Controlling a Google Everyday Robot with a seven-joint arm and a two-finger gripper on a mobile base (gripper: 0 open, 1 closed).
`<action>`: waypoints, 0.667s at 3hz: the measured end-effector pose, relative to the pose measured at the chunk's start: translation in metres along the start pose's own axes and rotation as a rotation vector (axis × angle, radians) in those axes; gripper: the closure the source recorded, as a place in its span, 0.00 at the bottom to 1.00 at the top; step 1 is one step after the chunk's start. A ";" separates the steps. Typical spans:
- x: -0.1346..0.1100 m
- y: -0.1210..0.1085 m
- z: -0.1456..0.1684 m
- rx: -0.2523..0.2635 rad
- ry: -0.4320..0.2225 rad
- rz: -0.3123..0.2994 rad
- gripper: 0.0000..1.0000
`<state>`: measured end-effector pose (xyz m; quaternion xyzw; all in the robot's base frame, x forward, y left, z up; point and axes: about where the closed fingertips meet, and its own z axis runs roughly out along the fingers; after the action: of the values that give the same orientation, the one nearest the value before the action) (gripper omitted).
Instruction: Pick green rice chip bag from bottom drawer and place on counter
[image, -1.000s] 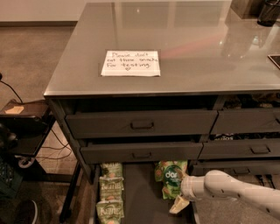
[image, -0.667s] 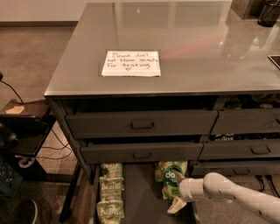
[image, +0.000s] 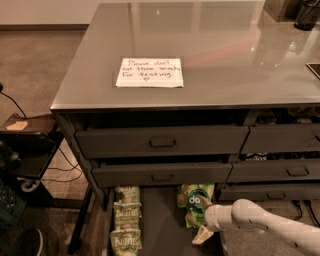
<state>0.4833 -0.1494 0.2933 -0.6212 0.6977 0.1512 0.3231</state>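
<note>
The green rice chip bag (image: 192, 199) lies in the open bottom drawer (image: 157, 220), at its right side, with the dark round logo facing up. My gripper (image: 203, 226) reaches in from the lower right on a white arm (image: 260, 222) and sits at the bag's lower right edge, touching or just over it. The bag rests on the drawer floor. The counter (image: 225, 60) is the glossy grey top above, with a white handwritten note (image: 149, 73) on it.
Three smaller pale-green bags (image: 126, 220) lie in a row at the drawer's left side. Two drawers with handles (image: 162, 142) overhang the bottom drawer. More drawers stand at the right (image: 295, 170). A dark low cart (image: 25, 145) and cables are on the floor at the left.
The gripper and arm have barely shifted and stay at the bag's lower right. The bag lies where it was.
</note>
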 end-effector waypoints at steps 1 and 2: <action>0.016 -0.004 0.011 0.026 0.035 -0.069 0.00; 0.028 -0.012 0.022 0.037 0.065 -0.139 0.00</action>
<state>0.5000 -0.1599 0.2611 -0.6668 0.6656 0.0953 0.3214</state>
